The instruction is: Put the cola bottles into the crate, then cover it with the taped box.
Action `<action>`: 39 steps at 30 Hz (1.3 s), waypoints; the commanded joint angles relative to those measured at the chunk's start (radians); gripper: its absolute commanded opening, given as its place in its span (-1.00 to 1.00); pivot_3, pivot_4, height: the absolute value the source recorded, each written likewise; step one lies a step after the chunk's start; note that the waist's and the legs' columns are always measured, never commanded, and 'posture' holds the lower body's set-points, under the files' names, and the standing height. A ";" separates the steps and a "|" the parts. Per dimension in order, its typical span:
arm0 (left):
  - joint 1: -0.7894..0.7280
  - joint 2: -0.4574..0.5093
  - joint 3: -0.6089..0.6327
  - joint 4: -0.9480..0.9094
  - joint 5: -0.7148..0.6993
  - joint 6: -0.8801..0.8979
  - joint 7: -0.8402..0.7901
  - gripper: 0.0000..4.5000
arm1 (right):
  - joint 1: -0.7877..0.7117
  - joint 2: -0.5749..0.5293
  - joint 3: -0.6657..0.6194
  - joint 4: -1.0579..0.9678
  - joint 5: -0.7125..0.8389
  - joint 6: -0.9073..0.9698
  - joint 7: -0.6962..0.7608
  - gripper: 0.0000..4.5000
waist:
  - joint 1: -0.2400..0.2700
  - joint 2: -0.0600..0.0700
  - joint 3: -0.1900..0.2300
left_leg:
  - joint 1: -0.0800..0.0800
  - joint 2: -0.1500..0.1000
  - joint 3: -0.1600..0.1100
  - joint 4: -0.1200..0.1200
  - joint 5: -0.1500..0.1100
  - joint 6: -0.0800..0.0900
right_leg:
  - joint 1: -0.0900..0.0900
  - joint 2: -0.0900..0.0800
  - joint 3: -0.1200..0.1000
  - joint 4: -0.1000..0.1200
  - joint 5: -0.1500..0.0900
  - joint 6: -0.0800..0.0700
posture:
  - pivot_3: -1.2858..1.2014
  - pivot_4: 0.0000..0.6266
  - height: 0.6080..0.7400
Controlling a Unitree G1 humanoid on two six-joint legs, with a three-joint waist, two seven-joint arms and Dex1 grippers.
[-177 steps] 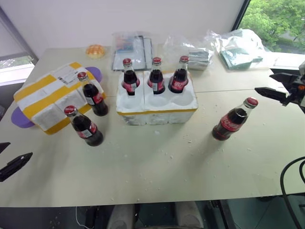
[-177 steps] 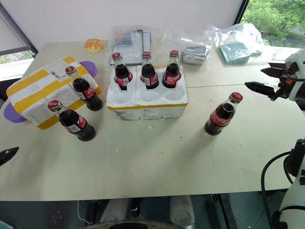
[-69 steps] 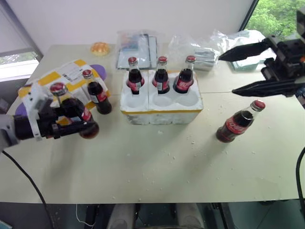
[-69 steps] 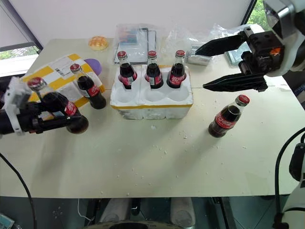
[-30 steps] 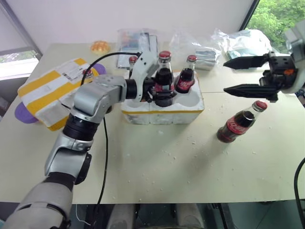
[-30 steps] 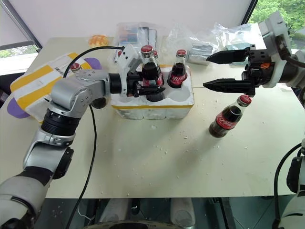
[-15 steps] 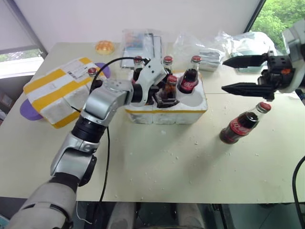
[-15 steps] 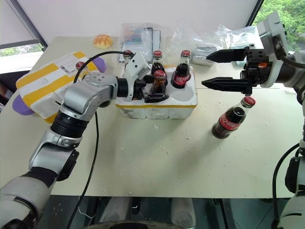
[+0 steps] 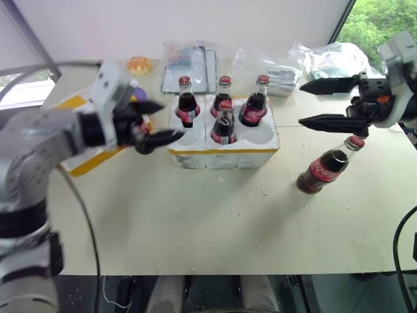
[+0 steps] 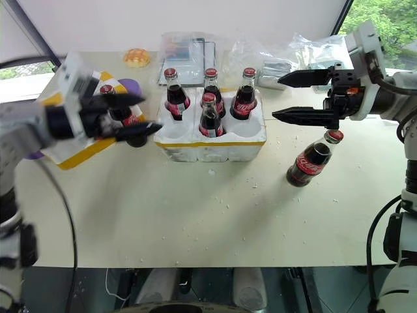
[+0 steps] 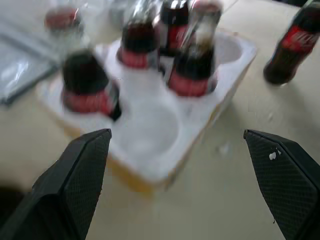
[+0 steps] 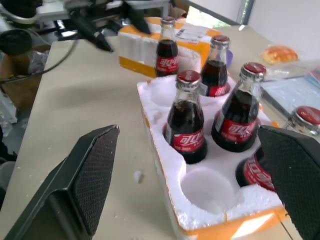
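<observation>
2 head eyes look down; 2 wrist views share the crate [image 9: 225, 147].

You see a white foam crate [image 9: 225, 151] with a yellow strip in the middle of the table. Four cola bottles [image 9: 224, 122] stand up in it, three in the far row and one in the near middle hole. One more bottle [image 9: 326, 167] stands at 3 o'clock from it. Another bottle [image 10: 117, 111] stands at 9 o'clock, by the yellow-taped box [image 10: 75, 150].
</observation>
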 commanded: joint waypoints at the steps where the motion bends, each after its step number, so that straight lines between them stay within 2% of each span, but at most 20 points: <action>1: 0.116 0.015 0.176 -0.052 0.014 0.020 0.087 0.97 | -0.054 -0.004 -0.002 0.017 -0.011 -0.022 0.019 1.00 | 0.000 0.000 0.000 | 0.001 0.000 0.000 0.000 0.000 0.000 | 0.001 0.000 0.000 0.000 0.000 0.000 | 0.03 -0.52 0.96; 4: 0.159 -0.034 0.188 -0.027 0.080 -0.033 0.205 0.97 | -0.072 0.007 0.008 0.031 -0.019 -0.025 0.024 1.00 | 0.006 0.000 0.000 | 0.002 0.000 -0.001 0.000 0.001 -0.001 | 0.002 0.000 0.000 0.000 0.001 -0.001 | 0.03 -0.52 0.96; 9: 0.164 -0.149 0.135 0.024 0.206 -0.156 0.395 0.97 | -0.088 0.017 0.015 0.032 -0.025 -0.021 0.022 1.00 | 0.015 -0.001 0.000 | 0.003 0.000 0.000 0.000 0.001 -0.001 | 0.003 0.000 0.000 -0.001 0.001 -0.001 | 0.03 -0.52 0.96; 13: 0.135 -0.217 0.106 0.096 0.244 -0.220 0.464 0.97 | -0.100 0.016 0.013 0.033 -0.025 -0.012 0.023 1.00 | 0.024 -0.001 0.000 | 0.002 0.000 0.000 -0.001 0.001 -0.001 | 0.001 0.000 0.000 -0.001 0.001 -0.001 | 0.03 -0.52 0.96; 18: 0.084 -0.280 0.017 0.210 0.270 -0.305 0.463 0.97 | -0.100 0.021 0.006 0.023 -0.021 -0.004 0.012 1.00 | 0.028 -0.001 0.000 | 0.002 0.000 0.000 0.000 0.001 -0.001 | 0.003 0.000 0.000 -0.001 0.002 -0.001 | 0.03 -0.52 0.96; 31: 0.045 -0.253 -0.078 0.307 0.307 -0.388 0.405 0.97 | -0.066 0.016 -0.021 -0.007 -0.007 0.008 -0.012 1.00 | 0.024 -0.001 0.000 | 0.001 0.000 0.000 0.000 0.001 -0.001 | 0.001 0.000 0.000 -0.001 0.002 -0.001 | 0.03 -0.52 0.96; 39: -0.036 -0.289 -0.168 0.454 0.360 -0.482 0.378 0.97 | -0.062 0.022 -0.027 -0.021 0.006 0.014 -0.024 1.00 | 0.026 -0.001 0.000 | 0.000 0.000 0.000 0.000 0.001 -0.001 | 0.001 0.000 0.000 -0.001 0.002 -0.001 | 0.03 -0.52 0.96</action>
